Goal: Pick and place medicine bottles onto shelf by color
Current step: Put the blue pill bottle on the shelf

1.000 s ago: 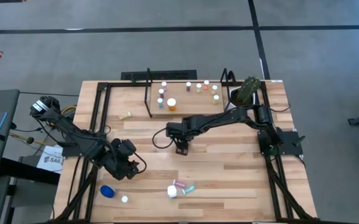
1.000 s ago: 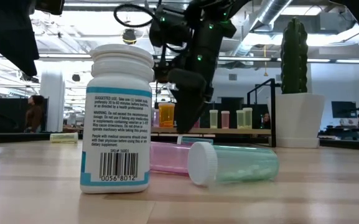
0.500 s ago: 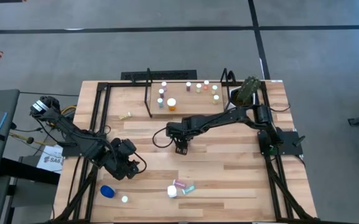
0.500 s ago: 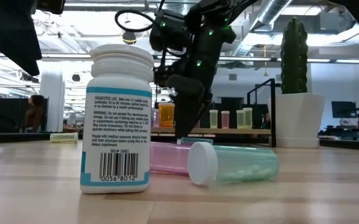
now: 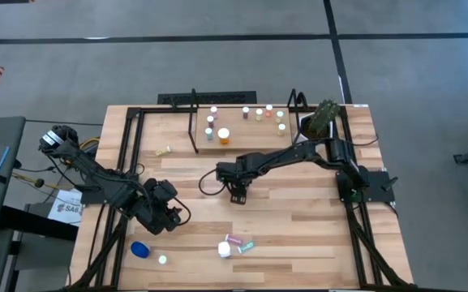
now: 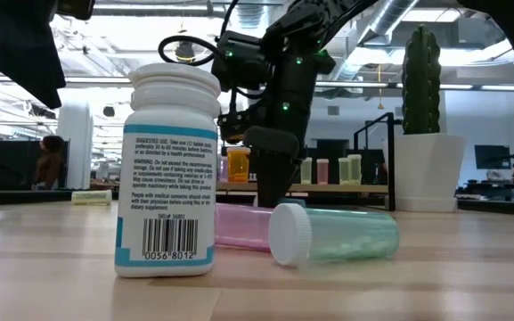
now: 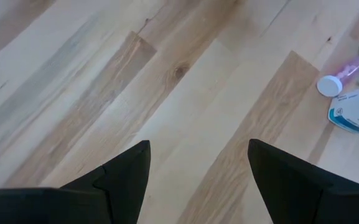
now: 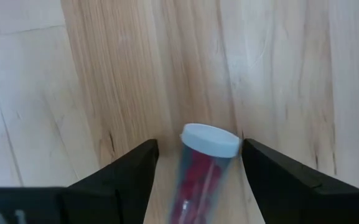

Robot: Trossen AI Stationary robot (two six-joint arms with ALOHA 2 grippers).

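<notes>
Planks of pale wood made up the tabletop (image 5: pixel 298 219), with an open office and ceiling lights behind it. The right gripper (image 5: pixel 238 195) sat mid-table, fingers spread wide around a white-capped red vial (image 8: pixel 203 168) without gripping it. The left gripper (image 5: pixel 171 217) hung released over bare wood. The shelf (image 5: pixel 250 136) at the far edge held small bottles including an orange one (image 5: pixel 224 135). Near the front edge lay a white bottle (image 6: pixel 171 169), pink vial (image 6: pixel 239 226) and teal vial (image 6: pixel 337 234) together.
</notes>
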